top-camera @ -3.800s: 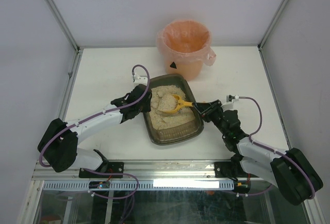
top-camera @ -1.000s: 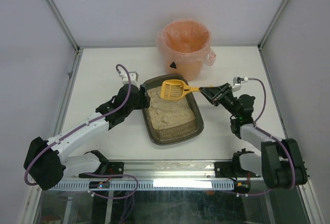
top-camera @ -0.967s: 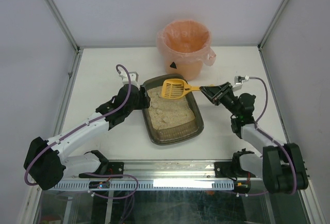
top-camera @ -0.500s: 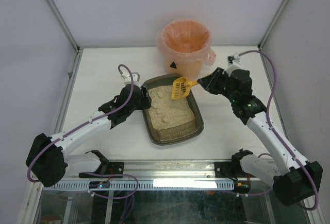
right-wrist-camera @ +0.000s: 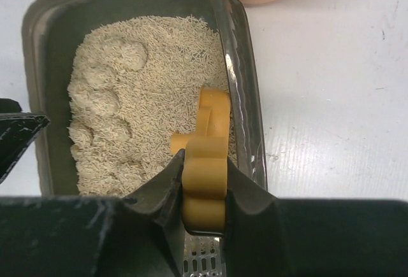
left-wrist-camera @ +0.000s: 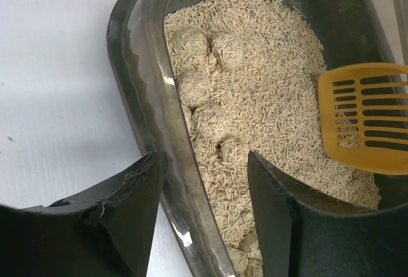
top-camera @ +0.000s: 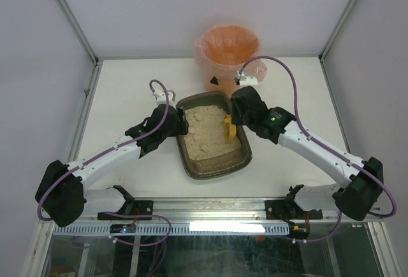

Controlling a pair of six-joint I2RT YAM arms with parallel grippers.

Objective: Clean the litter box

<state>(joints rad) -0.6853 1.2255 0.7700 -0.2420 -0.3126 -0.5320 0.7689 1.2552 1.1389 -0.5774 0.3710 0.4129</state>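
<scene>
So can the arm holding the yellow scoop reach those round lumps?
Probably yes: the yellow scoop in the right gripper is already inside the litter box, with only loose litter between it and the lumps.

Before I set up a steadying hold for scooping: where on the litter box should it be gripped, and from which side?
I would pinch the left long wall of the litter box from above, one finger inside, one outside: it is thin and lipped. The left gripper straddles it that way; the scoop takes up the right side.
</scene>
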